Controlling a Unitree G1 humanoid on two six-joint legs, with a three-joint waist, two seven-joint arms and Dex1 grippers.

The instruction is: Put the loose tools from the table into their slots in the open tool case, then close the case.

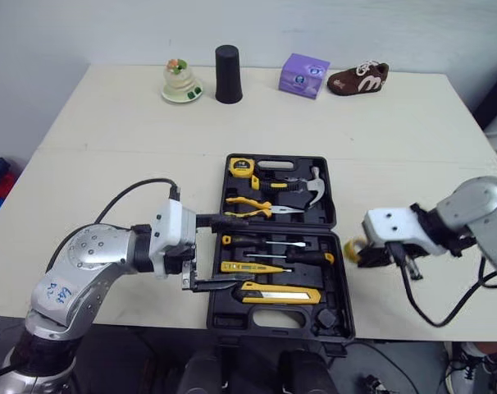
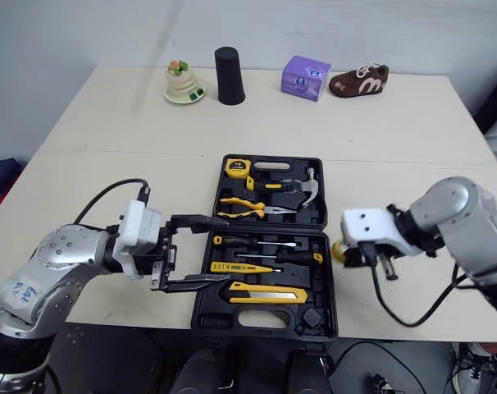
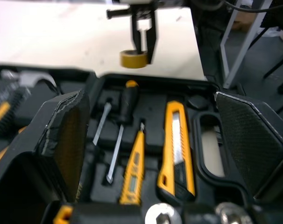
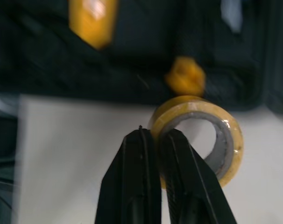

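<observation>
Tape roll (image 4: pixel 196 103) clamped by its wall between fingers of right gripper (image 4: pixel 153 136), centre-right of frame, over table (image 1: pixel 109 148) just beside right edge of tool case (image 1: pixel 344 316); resting or lifted, cannot tell. Left gripper (image 1: pixel 242 253) spread wide, empty, fingers reaching over case's left edge, lower centre. Risks: thin rim grip lets roll swing or slip in carry; roll dropped onto utility knife (image 1: pixel 277 293) instead of own recess; left fingers inside case would block lid closing.
</observation>
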